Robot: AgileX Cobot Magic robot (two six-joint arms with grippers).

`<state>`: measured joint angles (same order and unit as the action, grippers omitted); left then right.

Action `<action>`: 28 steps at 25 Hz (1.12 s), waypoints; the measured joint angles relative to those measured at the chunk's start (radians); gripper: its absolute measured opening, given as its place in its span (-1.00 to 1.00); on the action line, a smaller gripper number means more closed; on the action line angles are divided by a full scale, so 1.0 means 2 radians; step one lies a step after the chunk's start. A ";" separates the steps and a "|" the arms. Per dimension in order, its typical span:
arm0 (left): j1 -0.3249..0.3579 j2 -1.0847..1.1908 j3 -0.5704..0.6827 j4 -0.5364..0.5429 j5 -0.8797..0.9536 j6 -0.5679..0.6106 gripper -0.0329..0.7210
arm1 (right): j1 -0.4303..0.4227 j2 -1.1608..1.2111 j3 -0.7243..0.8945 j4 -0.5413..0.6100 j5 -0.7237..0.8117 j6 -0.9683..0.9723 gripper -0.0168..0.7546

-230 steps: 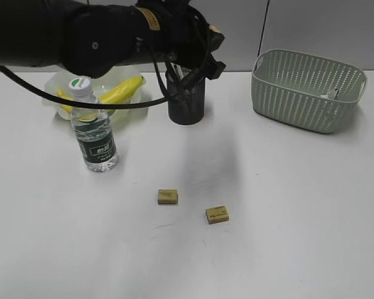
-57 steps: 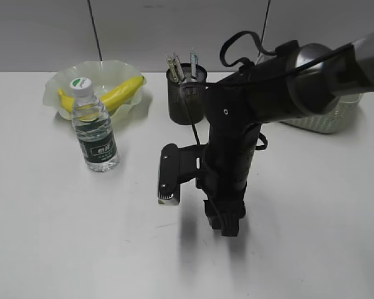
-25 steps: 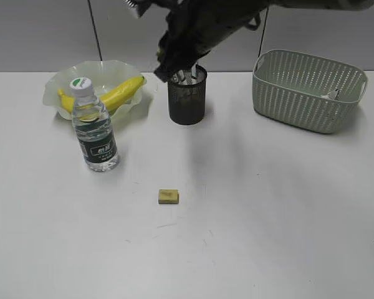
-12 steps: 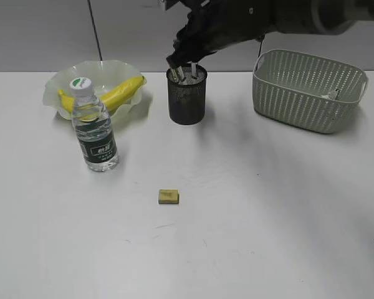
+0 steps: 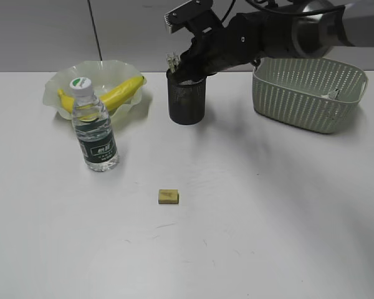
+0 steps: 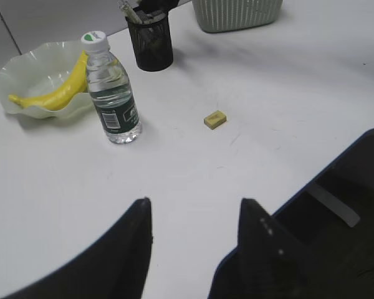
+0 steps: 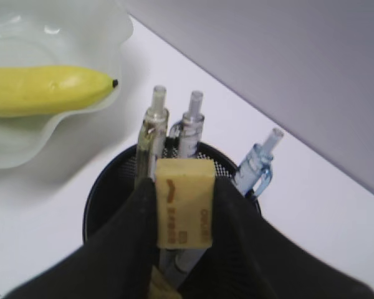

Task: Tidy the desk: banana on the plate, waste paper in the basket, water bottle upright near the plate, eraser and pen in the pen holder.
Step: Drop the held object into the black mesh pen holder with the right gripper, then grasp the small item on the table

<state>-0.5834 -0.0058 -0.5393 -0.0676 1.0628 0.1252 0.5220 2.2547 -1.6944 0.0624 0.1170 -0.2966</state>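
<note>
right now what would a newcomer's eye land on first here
First, the right gripper clamping a tan eraser just above the pen holder, where three pens already stand. Next, a second eraser lying alone on the bare desk in front of the holder. On the left, the upright bottle stands before the plate holding the banana.

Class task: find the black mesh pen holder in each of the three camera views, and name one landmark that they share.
Exterior: pen holder upper centre, beneath the right arm.
Left wrist: pen holder at top, left of centre.
Right wrist: pen holder lower centre, behind the held eraser.
Shared landmark: the banana on the plate.
</note>
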 joint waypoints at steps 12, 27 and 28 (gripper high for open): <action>0.000 0.000 0.000 0.000 0.000 0.000 -0.01 | 0.000 -0.007 0.000 0.005 -0.019 0.001 0.12; 0.000 0.000 0.000 0.001 0.000 -0.002 -0.01 | 0.000 -0.205 0.000 0.001 0.299 0.002 0.12; 0.000 0.000 0.000 0.001 0.000 -0.002 -0.01 | 0.000 -0.219 0.000 0.000 0.327 0.002 0.12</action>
<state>-0.5834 -0.0058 -0.5393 -0.0649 1.0628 0.1215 0.5218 1.8168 -1.6944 0.0618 0.7715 -0.2924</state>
